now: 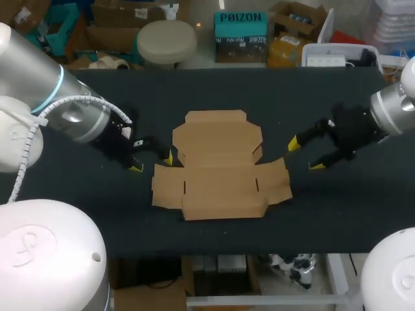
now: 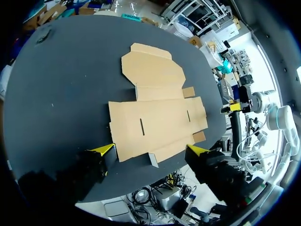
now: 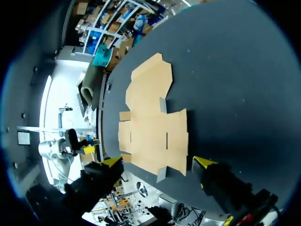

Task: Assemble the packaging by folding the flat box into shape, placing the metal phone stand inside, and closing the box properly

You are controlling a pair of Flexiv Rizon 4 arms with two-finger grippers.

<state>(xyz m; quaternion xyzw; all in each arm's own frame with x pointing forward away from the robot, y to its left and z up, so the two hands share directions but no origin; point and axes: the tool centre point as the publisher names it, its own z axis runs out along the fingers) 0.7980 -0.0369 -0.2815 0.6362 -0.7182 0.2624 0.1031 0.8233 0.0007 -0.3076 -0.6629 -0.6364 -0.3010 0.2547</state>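
A flat, unfolded brown cardboard box (image 1: 220, 165) lies in the middle of the black table, its flaps spread out. My left gripper (image 1: 153, 162) stands open just beside the box's left edge, well above the cloth. In the left wrist view the box (image 2: 157, 113) lies ahead of the open left gripper (image 2: 151, 150), its near edge between the yellow tips. My right gripper (image 1: 305, 155) stands open a little to the right of the box. The right wrist view shows the box (image 3: 153, 122) ahead of the open right gripper (image 3: 158, 162). No metal phone stand is in view.
The black table cloth (image 1: 97, 214) runs bare around the box, with free room in front and at both sides. My other arm's gripper shows beyond the box in each wrist view: the right one (image 2: 235, 107) and the left one (image 3: 84, 149).
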